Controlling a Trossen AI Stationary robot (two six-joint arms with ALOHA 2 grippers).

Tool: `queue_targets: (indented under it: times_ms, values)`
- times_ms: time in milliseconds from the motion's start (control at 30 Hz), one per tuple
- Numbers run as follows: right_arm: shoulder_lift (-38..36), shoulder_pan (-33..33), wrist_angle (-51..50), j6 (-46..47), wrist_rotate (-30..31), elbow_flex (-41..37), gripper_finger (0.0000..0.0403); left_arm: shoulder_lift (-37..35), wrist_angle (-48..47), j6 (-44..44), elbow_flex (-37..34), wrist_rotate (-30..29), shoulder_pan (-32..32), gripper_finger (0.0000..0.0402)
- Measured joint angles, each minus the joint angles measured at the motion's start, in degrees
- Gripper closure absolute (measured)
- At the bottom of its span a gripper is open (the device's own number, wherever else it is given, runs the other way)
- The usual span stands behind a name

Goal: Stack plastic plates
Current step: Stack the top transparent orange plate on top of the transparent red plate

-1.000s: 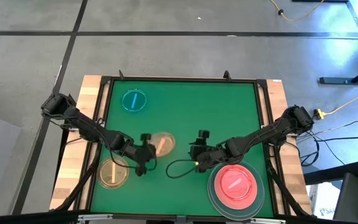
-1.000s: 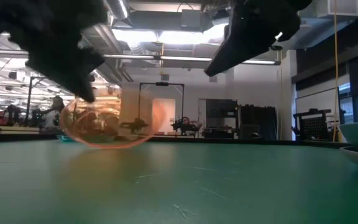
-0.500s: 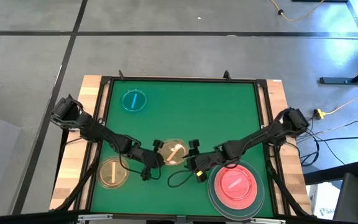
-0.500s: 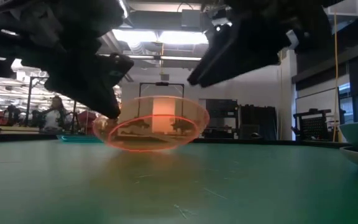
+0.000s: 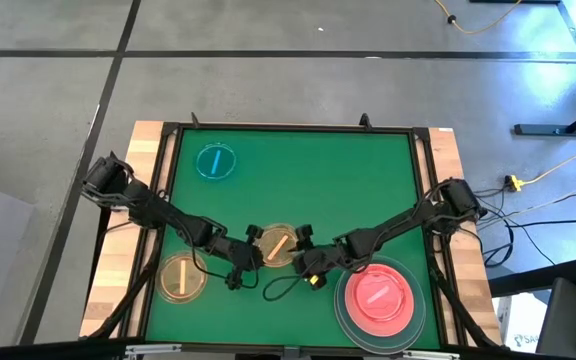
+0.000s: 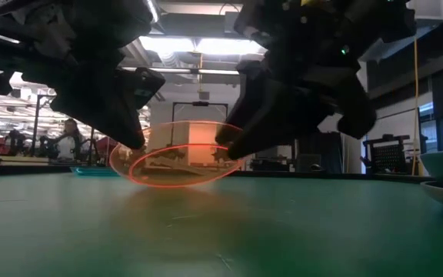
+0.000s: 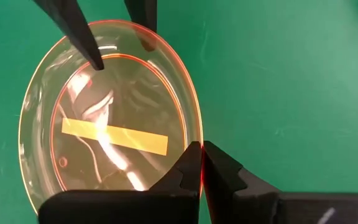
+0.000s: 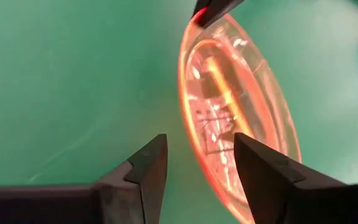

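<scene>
High view: amber plate (image 5: 277, 243) sits mid-table between both grippers, toward the near edge. Left gripper (image 5: 251, 246) is at its left rim, right gripper (image 5: 304, 250) just beside its right rim. A second amber plate (image 5: 182, 277) lies near the left edge, a blue plate (image 5: 216, 161) at the far left, and a pink plate (image 5: 379, 297) tops the big stack at near right.

Low view: the held plate (image 6: 179, 154) is tilted and off the mat (image 6: 221, 231), one edge lower than the other. Dark arms crowd it from both sides.

Left wrist view: left gripper (image 7: 201, 163) is clamped tight on the thin rim of the plate (image 7: 110, 124). The right arm's fingertips (image 7: 92, 53) reach over the far rim.

Right wrist view: right gripper (image 8: 194, 158) is partly open, the plate's (image 8: 241, 118) near rim between the fingers, not yet pinched.

Handling, judged: thin translucent plastic, light, stiff enough to hang from one rim pinch, but glossy and likely slippery. The raised rim is the only real hold; pinch it squarely, or the plate may pivot or slip.
</scene>
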Motion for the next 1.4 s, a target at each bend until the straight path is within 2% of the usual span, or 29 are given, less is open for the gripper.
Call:
queue_targets:
  times_ms: [133, 500, 633, 767, 933, 1167, 1300, 1400]
  values:
    - [0.0, 0.0, 1.2, -0.8, 0.0, 0.0, 0.0248, 0.0, -0.1, 0.0, 0.0, 0.0, 0.0, 0.0399]
    - [0.0, 0.1, 0.3, -6.2, 1.5, 0.0, 0.0393, 0.0, -0.2, -2.2, 0.0, -0.6, 0.0, 0.0399]
    - [0.0, 0.1, 0.1, -6.6, 2.1, 0.0, 0.0392, 0.0, -0.5, -4.9, 0.0, -2.9, 0.2, 0.0393]
    - [-0.1, 0.1, -1.8, -6.3, 3.4, 1.1, 0.0391, -0.6, -2.4, -5.0, -0.1, -3.7, 0.1, 0.0369]
    - [-1.3, 2.0, -12.3, -1.5, 5.1, 6.7, 0.0399, -5.6, -8.3, -6.7, 0.0, -3.6, -1.3, 0.0353]
    - [-5.4, 8.0, -37.1, 8.6, 4.9, 16.2, 0.0394, -10.8, -11.4, -9.7, 0.0, -3.6, -4.4, 0.0351]
    - [-8.6, 11.8, -49.8, 19.6, 0.9, 21.6, 0.0394, -10.9, -11.3, -9.7, -0.1, -3.9, -5.6, 0.0351]
    - [-11.7, 14.3, -55.9, 30.5, -4.9, 24.2, 0.0394, -10.9, -11.4, -10.6, -0.1, -5.2, -5.6, 0.0351]
